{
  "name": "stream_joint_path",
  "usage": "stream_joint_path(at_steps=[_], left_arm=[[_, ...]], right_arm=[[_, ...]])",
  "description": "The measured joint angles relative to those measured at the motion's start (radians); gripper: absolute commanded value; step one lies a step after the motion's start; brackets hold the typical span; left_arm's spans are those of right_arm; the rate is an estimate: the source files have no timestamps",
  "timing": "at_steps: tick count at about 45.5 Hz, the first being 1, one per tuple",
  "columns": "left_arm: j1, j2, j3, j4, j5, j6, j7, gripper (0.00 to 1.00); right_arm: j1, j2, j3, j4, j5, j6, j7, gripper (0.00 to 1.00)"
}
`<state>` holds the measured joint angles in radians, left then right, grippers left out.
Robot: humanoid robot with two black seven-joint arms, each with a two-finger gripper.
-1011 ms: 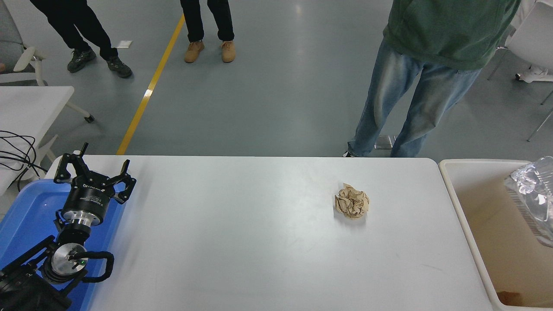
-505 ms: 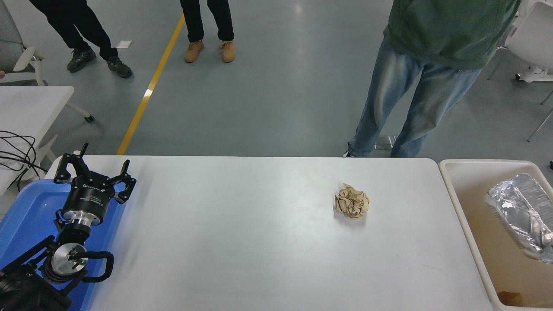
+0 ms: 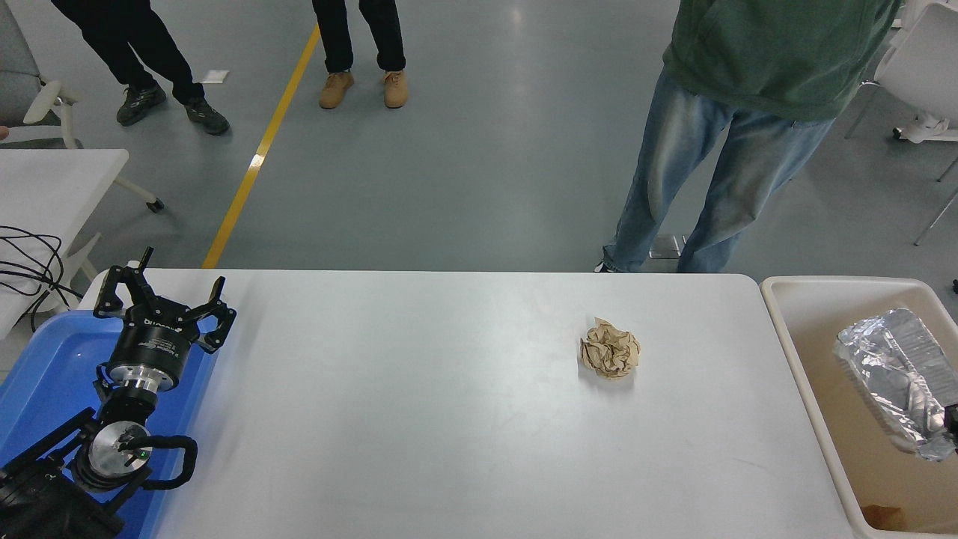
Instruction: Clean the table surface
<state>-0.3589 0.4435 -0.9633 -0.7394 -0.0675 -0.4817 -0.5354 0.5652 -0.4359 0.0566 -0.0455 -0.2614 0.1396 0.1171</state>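
The table surface (image 3: 419,419) is a wide white top with a crumpled ball of brown paper (image 3: 610,349) lying on its right half. My left gripper (image 3: 163,293) is parked at the table's left end, above the blue tray, with its fingers spread open and nothing between them. Of my right gripper (image 3: 952,416) only a black sliver shows at the picture's right edge. It sits against a crushed silver foil container (image 3: 891,378) that is over the beige bin.
A beige bin (image 3: 793,352) stands off the table's right end, with a brown scrap in its bottom. A blue tray (image 3: 45,374) lies under my left arm. A person in jeans stands at the far edge; others stand further back. At far left is a smaller white table with cables.
The foil container has come down and leftward into the bin from the right edge. The paper ball and my left arm have not moved.
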Motion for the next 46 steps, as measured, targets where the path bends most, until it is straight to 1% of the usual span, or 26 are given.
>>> stream_joint_path(at_steps=[20, 21, 22, 24, 28, 31, 32, 46], left_arm=[[0.000, 0.000, 0.000, 0.000, 0.000, 0.000, 0.000, 0.99], [0.000, 0.000, 0.000, 0.000, 0.000, 0.000, 0.000, 0.99], [0.000, 0.000, 0.000, 0.000, 0.000, 0.000, 0.000, 0.99], [0.000, 0.000, 0.000, 0.000, 0.000, 0.000, 0.000, 0.99], [0.000, 0.000, 0.000, 0.000, 0.000, 0.000, 0.000, 0.99], [0.000, 0.000, 0.000, 0.000, 0.000, 0.000, 0.000, 0.99], [0.000, 0.000, 0.000, 0.000, 0.000, 0.000, 0.000, 0.99], [0.000, 0.000, 0.000, 0.000, 0.000, 0.000, 0.000, 0.99]], right_arm=[[0.003, 0.011, -0.009, -0.001, 0.018, -0.038, -0.018, 0.01], [0.004, 0.013, -0.010, -0.001, 0.018, -0.041, -0.022, 0.04], [0.004, 0.014, -0.011, -0.001, 0.018, -0.043, -0.024, 0.10], [0.006, 0.017, -0.012, -0.001, 0.018, -0.049, -0.030, 0.28], [0.009, 0.021, -0.013, -0.001, 0.019, -0.059, -0.039, 0.71], [0.011, 0.023, -0.012, -0.001, 0.019, -0.063, -0.047, 0.96], [0.012, 0.024, -0.011, -0.001, 0.019, -0.065, -0.053, 1.00], [0.020, 0.018, -0.005, -0.001, 0.036, -0.074, -0.096, 1.00]])
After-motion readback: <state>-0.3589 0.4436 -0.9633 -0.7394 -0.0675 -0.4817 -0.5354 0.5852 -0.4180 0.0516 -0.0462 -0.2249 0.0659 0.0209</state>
